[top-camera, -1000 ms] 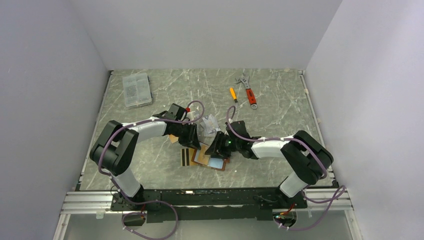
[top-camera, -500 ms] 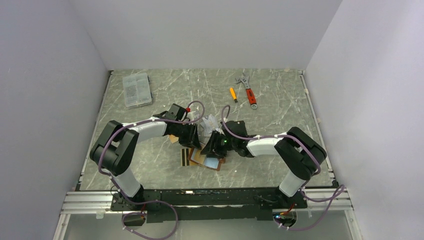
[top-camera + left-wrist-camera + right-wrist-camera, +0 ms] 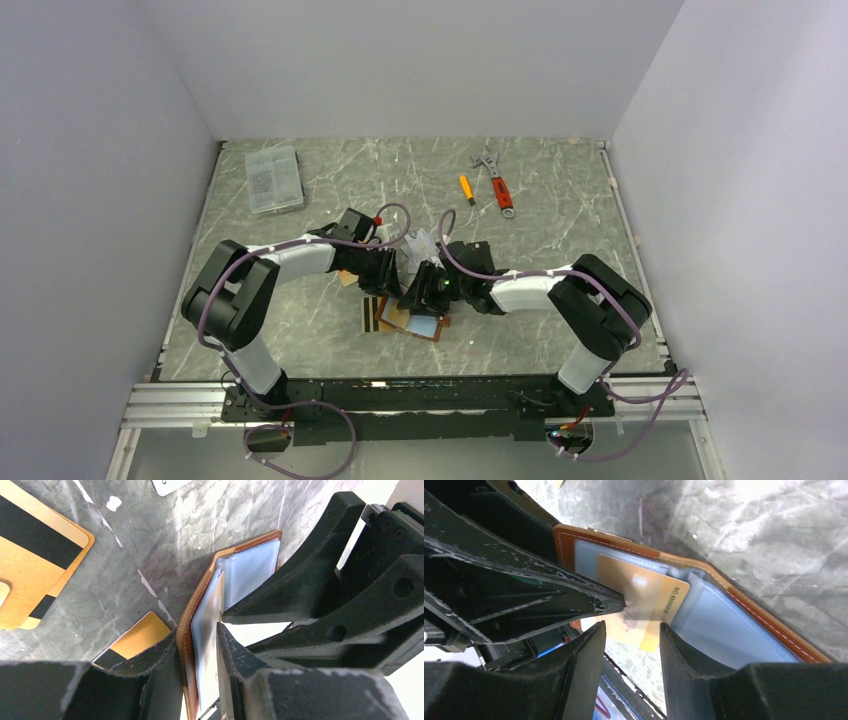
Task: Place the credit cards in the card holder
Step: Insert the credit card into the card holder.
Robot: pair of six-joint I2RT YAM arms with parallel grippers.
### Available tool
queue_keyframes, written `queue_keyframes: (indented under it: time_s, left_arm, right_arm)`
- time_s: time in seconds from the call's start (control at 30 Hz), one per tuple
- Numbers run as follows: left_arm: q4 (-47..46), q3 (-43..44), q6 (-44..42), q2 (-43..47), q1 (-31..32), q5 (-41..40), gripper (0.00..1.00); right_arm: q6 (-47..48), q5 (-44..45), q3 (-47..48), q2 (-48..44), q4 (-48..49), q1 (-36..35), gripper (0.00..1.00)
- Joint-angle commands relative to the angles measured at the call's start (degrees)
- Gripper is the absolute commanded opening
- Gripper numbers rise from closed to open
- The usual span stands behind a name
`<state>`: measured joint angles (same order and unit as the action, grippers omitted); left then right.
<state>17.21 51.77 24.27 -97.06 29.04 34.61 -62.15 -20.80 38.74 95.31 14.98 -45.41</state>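
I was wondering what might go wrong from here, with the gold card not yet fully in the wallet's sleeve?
1. The gold card sits skewed, sticking out of the clear sleeve; pushing on could jam its corner.
2. The left gripper pinches the card holder only at its edge, so the holder may slip or fold shut.
3. The right gripper works right against the left fingers; they could collide.

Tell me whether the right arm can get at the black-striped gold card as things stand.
Probably not: the black-striped gold card lies beyond the card holder, and the left hand, clamped on that holder, stands between it and the right hand.
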Motion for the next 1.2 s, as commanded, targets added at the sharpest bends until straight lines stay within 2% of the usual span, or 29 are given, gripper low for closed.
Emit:
queue_keyframes:
  time_s: [0.0,0.27,0.6,0.67,0.73,0.8,1.17]
  left_arm:
    - [-0.69,0.85,0.21,-0.1,0.32,-0.75,0.32]
    - [1.87,2.13,-0.89,0.08,0.2,-4.69,0.33]
    - [4.39,3.46,-5.19,3.01,-1.44,-6.66,0.35]
    - [3.78,2.74,-5.28,2.66,-1.44,-6.37,0.32]
    - [3.52,2.21,-5.16,2.2,-1.49,-6.77,0.29]
    - [3.68,2.36,-5.09,1.86,-1.48,-6.99,0.26]
    - [4.37,2.18,-5.62,2.2,-1.98,-8.69,0.19]
  right_arm:
    - [-1.0,0.72,-2.06,-1.28,1.26,0.57,0.47]
    - [-2.4,-0.04,-5.62,0.73,5.42,2.54,0.4]
    - [-0.73,0.7,-4.7,-0.35,2.74,3.4,0.38]
    - [0.08,0.76,-3.15,0.39,1.43,3.4,0.32]
    - [0.25,0.59,-2.7,0.85,1.41,3.48,0.21]
    - [0.56,0.62,-2.42,1.21,0.91,3.43,0.14]
    - [1.74,1.2,-0.12,2.45,-2.01,3.23,0.01]
